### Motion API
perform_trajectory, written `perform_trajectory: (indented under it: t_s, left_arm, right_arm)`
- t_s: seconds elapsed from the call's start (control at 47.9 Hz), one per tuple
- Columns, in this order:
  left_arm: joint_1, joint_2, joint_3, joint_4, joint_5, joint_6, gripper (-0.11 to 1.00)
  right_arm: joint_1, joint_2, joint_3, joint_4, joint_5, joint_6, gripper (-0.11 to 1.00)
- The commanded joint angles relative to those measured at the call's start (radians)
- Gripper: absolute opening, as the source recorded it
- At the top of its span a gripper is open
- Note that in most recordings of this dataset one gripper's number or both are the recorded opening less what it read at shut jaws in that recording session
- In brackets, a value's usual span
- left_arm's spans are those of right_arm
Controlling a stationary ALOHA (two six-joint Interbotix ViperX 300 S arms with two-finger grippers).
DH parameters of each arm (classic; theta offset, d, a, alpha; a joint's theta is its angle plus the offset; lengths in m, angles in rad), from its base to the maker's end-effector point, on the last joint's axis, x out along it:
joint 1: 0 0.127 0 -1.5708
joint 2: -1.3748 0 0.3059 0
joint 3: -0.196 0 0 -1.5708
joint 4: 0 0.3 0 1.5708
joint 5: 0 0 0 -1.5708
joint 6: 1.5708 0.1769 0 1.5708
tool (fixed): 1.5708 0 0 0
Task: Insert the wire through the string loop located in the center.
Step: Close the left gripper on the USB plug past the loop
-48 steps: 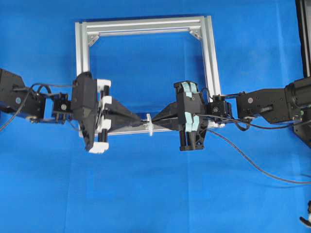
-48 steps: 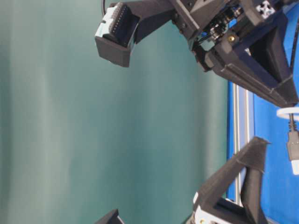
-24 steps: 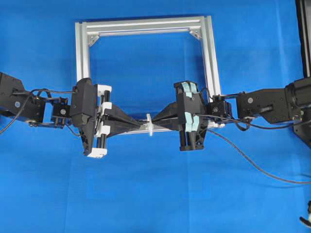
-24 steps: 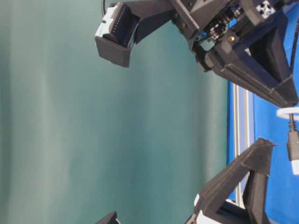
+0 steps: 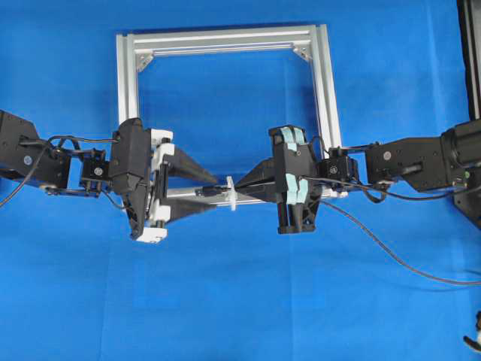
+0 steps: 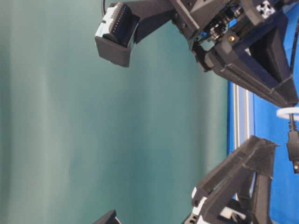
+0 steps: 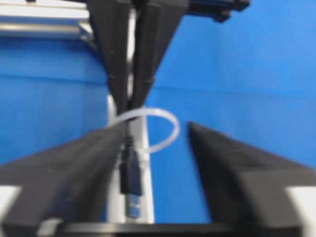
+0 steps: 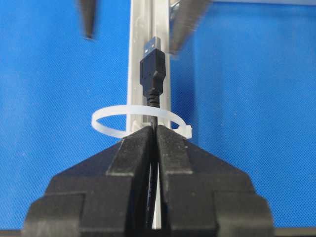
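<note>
The wire (image 5: 391,256) is a thin black cable ending in a dark plug (image 8: 153,69) with a metal tip. It passes through the white string loop (image 8: 111,131), which stands on the near bar of the frame. My right gripper (image 8: 153,129) is shut on the wire just behind the loop (image 5: 231,192). On the far side, the plug (image 7: 131,175) lies free between the spread fingers of my left gripper (image 7: 157,129), which is open and touches nothing. From table level the plug (image 6: 293,147) hangs below the loop (image 6: 287,112).
A square silver aluminium frame (image 5: 225,37) lies on the blue cloth, both grippers meeting over its near bar. The wire trails off to the lower right. A black upright (image 5: 470,53) runs along the right edge.
My left gripper was shut at the plug and has opened, letting it go. The right gripper has stayed shut on the wire in the same place.
</note>
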Motion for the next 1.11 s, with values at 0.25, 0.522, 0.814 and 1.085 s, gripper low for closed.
perform_trajectory:
  t_s: [0.25, 0.522, 0.814, 1.085]
  left_arm:
    - [-0.005, -0.021, -0.018, 0.002, 0.015, -0.008, 0.92]
    - [-0.005, -0.018, -0.026, 0.002, 0.032, -0.008, 0.92]
    - [-0.002, 0.021, -0.04, 0.002, 0.069, -0.008, 0.92]
    - [-0.002, 0.074, -0.048, 0.002, 0.069, -0.008, 0.92]
  right_arm:
    - [0.002, -0.012, -0.014, -0.002, -0.008, -0.002, -0.02]
    - [0.0, -0.012, -0.014, -0.002, -0.008, -0.003, -0.02]
    - [0.002, -0.012, -0.015, -0.003, -0.009, -0.003, -0.02]
    - [0.002, -0.012, -0.015, -0.003, -0.011, -0.003, -0.02]
